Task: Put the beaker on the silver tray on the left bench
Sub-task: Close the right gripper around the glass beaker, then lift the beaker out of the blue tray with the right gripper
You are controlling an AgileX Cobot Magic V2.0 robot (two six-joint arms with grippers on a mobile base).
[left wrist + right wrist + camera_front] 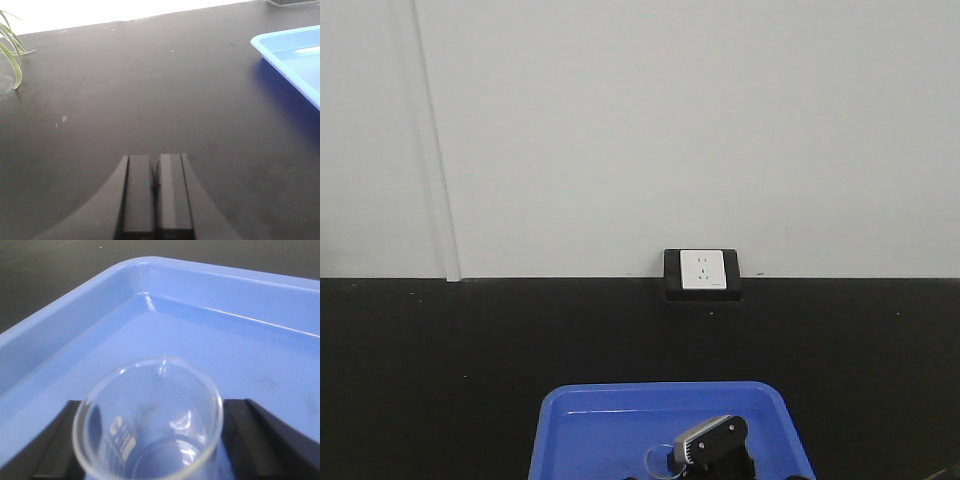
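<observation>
Closest to us, the right gripper (pixel 155 402) is clamped on the beaker (pixel 147 430): its black fingers (pixel 265 435) stand one on each side of the glass, and their inner faces meet the wall with no blue showing between. The beaker is upright, clear and colourless, with faint printed marks on its side and its pouring lip turned away from the wrist camera. It sits over the floor of the blue tray (pixel 70 310), towards the near end; we cannot tell whether its base touches the floor or hangs just above it. On the other arm, the left gripper (pixel 155 159) has its two dark fingers pressed flat together with nothing between them, and it hangs over a bare part of the black worktop (pixel 150 90), with the tray's corner off to its right. A few thin green leaves (pixel 15 75) reach in at that view's left edge. Farther back, in the front view, the worktop runs on past the tray to a white socket (pixel 703 271) in a black housing, set where the surface meets the pale wall (pixel 670 130).
</observation>
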